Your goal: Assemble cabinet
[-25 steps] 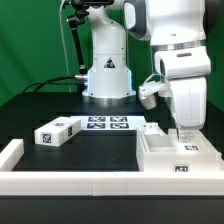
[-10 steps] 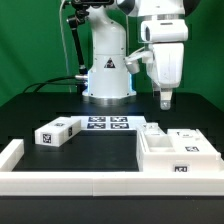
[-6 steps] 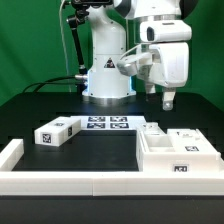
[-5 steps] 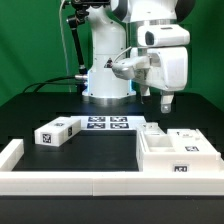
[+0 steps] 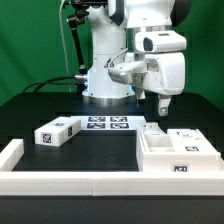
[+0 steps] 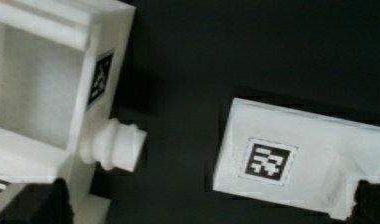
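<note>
The white cabinet box body point(image 5: 176, 160) stands at the front on the exterior view's right, with a tagged part point(image 5: 186, 135) lying in its right half. A flat white tagged panel point(image 5: 153, 128) lies just behind it, beside the marker board point(image 5: 110, 124). A tagged white block point(image 5: 57, 131) lies at the exterior view's left. My gripper point(image 5: 160, 109) hangs above the flat panel, clear of all parts, open and empty. In the wrist view the box body point(image 6: 45, 90) with a round knob point(image 6: 116, 146) and the tagged panel point(image 6: 293, 150) show, with my dark fingers point(image 6: 23, 200) far apart.
A low white border rail point(image 5: 70, 185) runs along the table's front edge and turns up at the exterior view's left point(image 5: 10, 153). The robot's base point(image 5: 107, 75) stands behind the marker board. Cables point(image 5: 50, 84) trail at the back left.
My gripper has risen from the box body, moved toward the exterior view's left and turned at the wrist. It now hangs over the flat panel. The parts have not moved.
</note>
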`<move>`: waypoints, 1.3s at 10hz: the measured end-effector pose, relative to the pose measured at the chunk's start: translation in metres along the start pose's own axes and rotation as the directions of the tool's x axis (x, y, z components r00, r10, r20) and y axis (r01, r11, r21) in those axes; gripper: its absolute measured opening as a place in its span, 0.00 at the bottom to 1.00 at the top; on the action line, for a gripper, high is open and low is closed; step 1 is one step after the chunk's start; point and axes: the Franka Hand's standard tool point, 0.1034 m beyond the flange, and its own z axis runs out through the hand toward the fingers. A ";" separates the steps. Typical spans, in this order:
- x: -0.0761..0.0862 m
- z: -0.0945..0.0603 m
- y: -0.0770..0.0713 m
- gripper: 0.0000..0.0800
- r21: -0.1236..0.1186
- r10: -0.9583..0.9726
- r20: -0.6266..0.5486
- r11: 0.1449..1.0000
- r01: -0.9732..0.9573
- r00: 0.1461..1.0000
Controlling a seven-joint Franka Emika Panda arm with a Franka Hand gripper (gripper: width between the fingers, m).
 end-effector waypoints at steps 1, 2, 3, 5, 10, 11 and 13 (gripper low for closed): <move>0.000 0.000 -0.001 1.00 0.011 0.016 0.000 1.000 -0.016 1.000; 0.003 0.005 -0.011 1.00 0.025 0.015 -0.005 1.000 -0.015 1.000; 0.009 0.011 -0.022 1.00 0.036 0.016 -0.012 0.999 -0.016 1.000; 0.021 0.022 -0.037 1.00 0.059 0.023 -0.027 0.998 -0.021 0.999; 0.029 0.045 -0.056 1.00 0.099 0.045 -0.057 0.994 -0.040 0.997; 0.029 0.050 -0.061 1.00 0.111 0.053 -0.063 0.993 -0.045 0.997; 0.030 0.056 -0.064 1.00 0.117 0.059 -0.071 0.992 -0.051 0.996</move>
